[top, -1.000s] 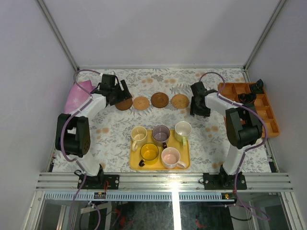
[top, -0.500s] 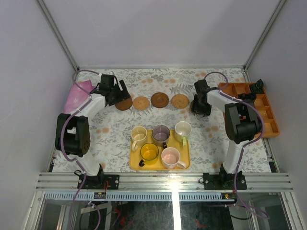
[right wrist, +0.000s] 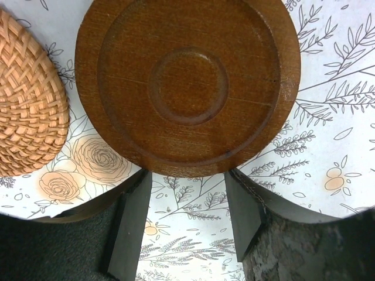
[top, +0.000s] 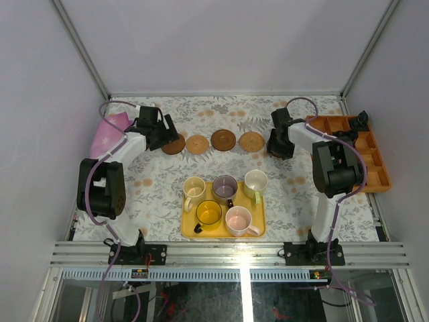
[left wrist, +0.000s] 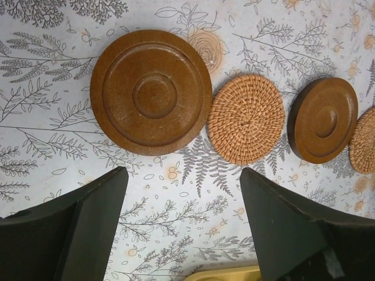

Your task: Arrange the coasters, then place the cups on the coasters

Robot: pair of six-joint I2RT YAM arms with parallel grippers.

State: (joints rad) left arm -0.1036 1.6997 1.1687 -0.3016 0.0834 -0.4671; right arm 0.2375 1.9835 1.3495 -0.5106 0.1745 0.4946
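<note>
Overhead, five cups [top: 224,184] sit on the yellow tray [top: 216,232], and four coasters [top: 222,139] line the far side. Left wrist: two dark ridged discs and two woven; the left gripper [left wrist: 181,175] gapes empty. Only the right wrist shows the fifth coaster [right wrist: 187,82], dark, just beyond the parted, empty right gripper [right wrist: 187,178].

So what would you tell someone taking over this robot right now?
Hands: left hand open, empty, near the leftmost coaster; right hand open, empty, at the rightmost coaster edge.
All five coasters lie in a row.
Five cups sit on the tray.
Done: coaster row, seemingly.
Left: every cup onto a coaster.
</note>
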